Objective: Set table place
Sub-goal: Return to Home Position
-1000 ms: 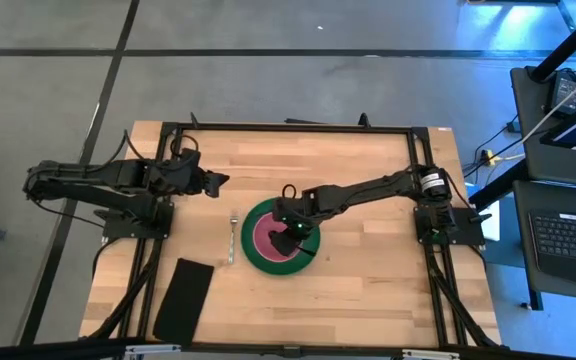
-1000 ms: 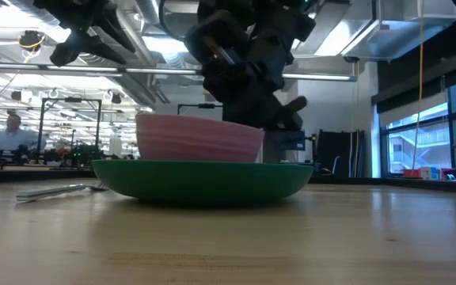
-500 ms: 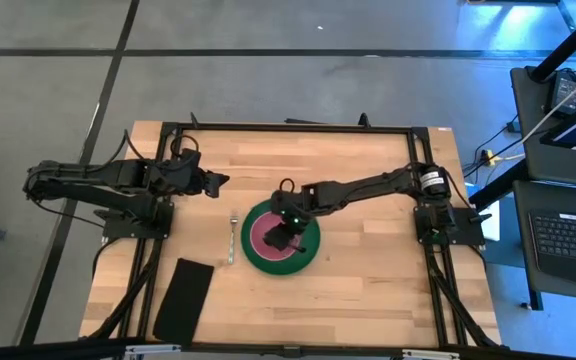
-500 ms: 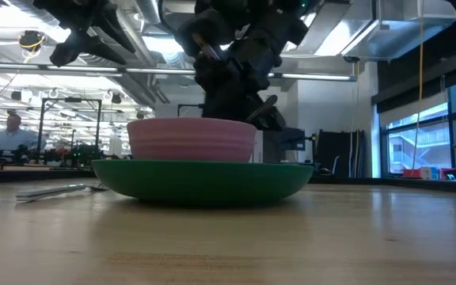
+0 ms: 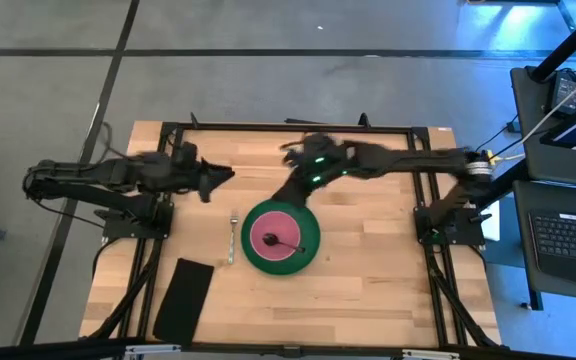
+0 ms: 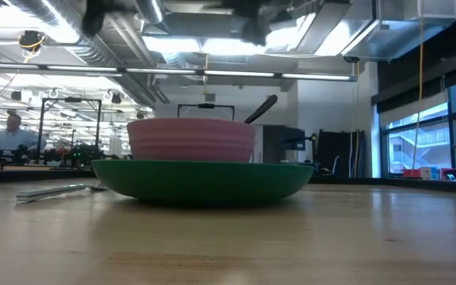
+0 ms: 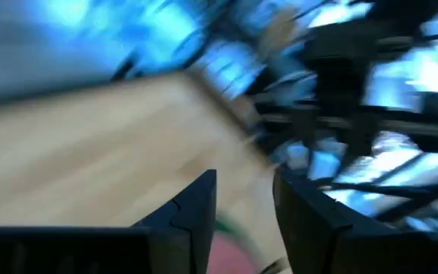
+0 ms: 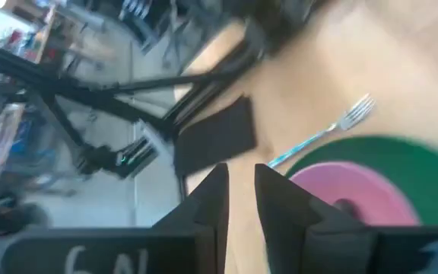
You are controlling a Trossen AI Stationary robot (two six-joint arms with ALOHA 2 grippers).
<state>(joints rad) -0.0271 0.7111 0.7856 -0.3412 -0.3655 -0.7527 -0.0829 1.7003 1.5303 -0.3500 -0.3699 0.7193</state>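
The round green plate (image 5: 306, 252) lies on the light-wood table (image 5: 368, 300), with the pink bowl (image 5: 268, 228) standing in it. The dark spoon (image 5: 281, 241) lies in the bowl, its handle (image 6: 261, 108) leaning on the rim and sticking up. The silver fork (image 5: 232, 238) lies flat on the table left of the plate. My right gripper (image 5: 296, 182) hovers above the table beyond the plate's far edge, blurred, its fingers a narrow gap apart (image 8: 240, 190) and empty. My left gripper (image 5: 224, 177) hovers at the far left, open and empty (image 7: 245, 202).
A black rectangular cloth (image 5: 184, 298) lies near the table's front left corner. Black rails (image 5: 288, 127) frame the table. Bare wood shows right of the plate and along the near edge. People sit far off in the room behind (image 6: 10, 131).
My right gripper has come away from the bowl, going up and toward the table's far edge. The spoon stays in the bowl, its handle leaning on the rim. The bowl has slid a little on the plate.
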